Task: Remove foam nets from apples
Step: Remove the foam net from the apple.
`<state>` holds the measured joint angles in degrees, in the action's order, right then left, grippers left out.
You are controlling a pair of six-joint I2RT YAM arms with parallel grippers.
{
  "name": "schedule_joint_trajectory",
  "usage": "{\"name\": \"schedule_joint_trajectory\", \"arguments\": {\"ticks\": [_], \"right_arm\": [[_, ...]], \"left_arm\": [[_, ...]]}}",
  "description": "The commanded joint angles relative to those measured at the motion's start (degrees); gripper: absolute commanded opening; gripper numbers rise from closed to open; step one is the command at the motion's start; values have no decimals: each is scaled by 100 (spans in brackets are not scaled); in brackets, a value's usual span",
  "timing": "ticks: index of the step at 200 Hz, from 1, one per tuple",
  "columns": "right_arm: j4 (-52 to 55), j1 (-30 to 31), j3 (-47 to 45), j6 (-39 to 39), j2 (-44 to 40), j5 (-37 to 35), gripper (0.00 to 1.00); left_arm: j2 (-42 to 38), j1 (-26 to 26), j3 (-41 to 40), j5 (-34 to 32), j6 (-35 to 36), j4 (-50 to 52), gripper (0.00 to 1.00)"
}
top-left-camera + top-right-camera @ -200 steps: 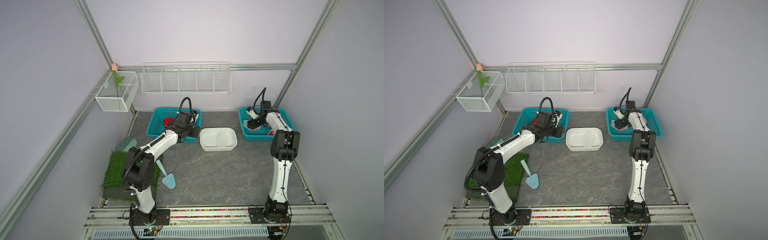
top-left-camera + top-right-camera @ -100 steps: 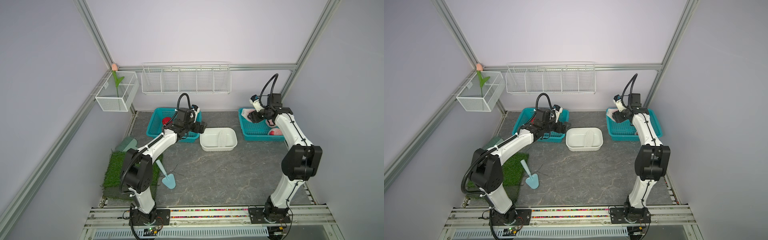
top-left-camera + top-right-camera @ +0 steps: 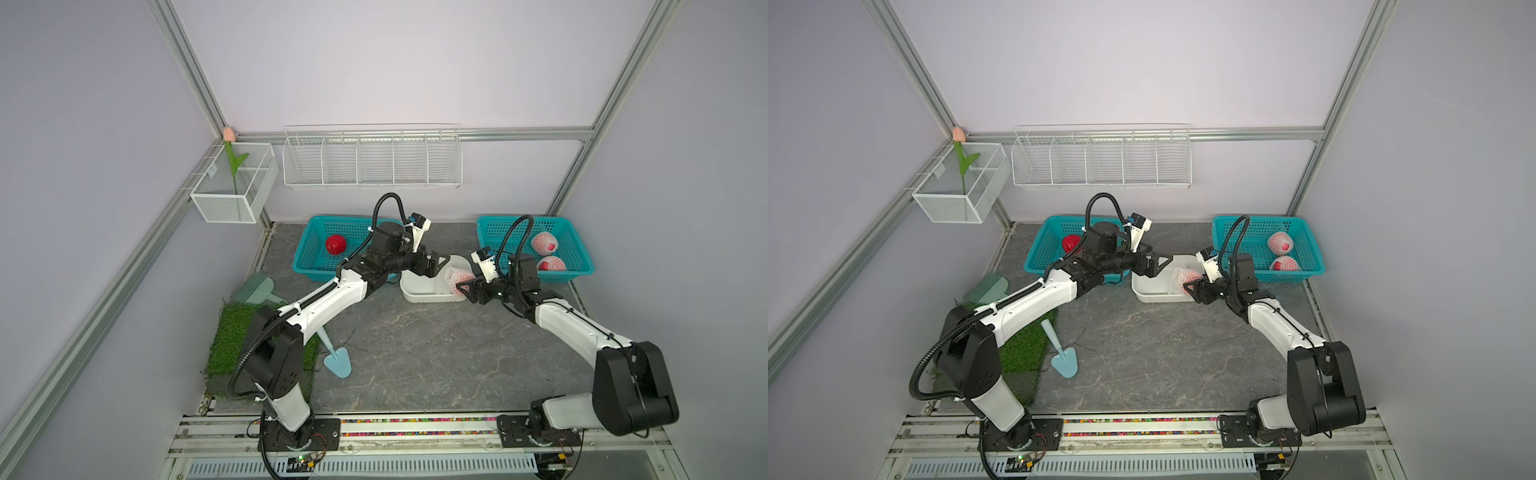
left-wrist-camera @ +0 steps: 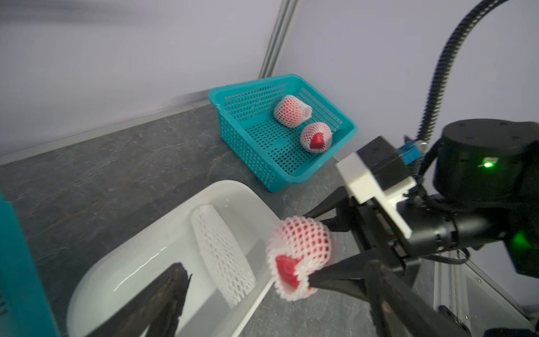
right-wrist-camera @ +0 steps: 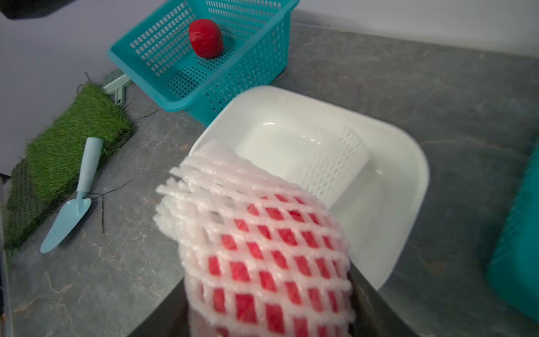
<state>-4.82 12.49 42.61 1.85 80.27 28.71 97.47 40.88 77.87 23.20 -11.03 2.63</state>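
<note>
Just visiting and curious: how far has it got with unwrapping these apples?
One done: a bare deep-red round apple lies in the left teal plastic basket, an empty white foam mesh net in the white plastic tub. In hand: the right end effector grips a netted pinkish-red apple by the tub; the left end effector is open beside it. Left: that one plus two netted apples in the right teal basket.

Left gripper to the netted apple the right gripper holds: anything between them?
Left wrist view: the empty foam net lies in the white tub, and nothing sits between the open left gripper and the netted apple in the right gripper.
</note>
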Motion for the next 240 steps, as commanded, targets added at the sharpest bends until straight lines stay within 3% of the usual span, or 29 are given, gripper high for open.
{"name": "schedule_joint_trajectory", "arguments": {"ticks": [1, 109, 162, 181, 223, 240], "right_arm": [[-2015, 113, -533, -810, -66, 410, 61], [-5175, 148, -1509, -1788, 1066, 872, 61], [-5149, 204, -1589, -1643, 1192, 974, 63], [-5021, 213, -1616, -1526, 1193, 970, 64], [-4872, 253, -1651, -1410, 1082, 971, 67], [-4865, 257, -1630, -1413, 1019, 961, 67]], "left_arm": [[-134, 75, -226, 172, 225, 355, 94], [668, 333, 64, 71, 511, 1201, 80], [1027, 341, 502, 117, 597, 1336, 68], [1081, 350, 553, 190, 620, 1328, 59], [1074, 357, 565, 300, 643, 1267, 57], [1198, 368, 720, 398, 727, 1485, 46]]}}
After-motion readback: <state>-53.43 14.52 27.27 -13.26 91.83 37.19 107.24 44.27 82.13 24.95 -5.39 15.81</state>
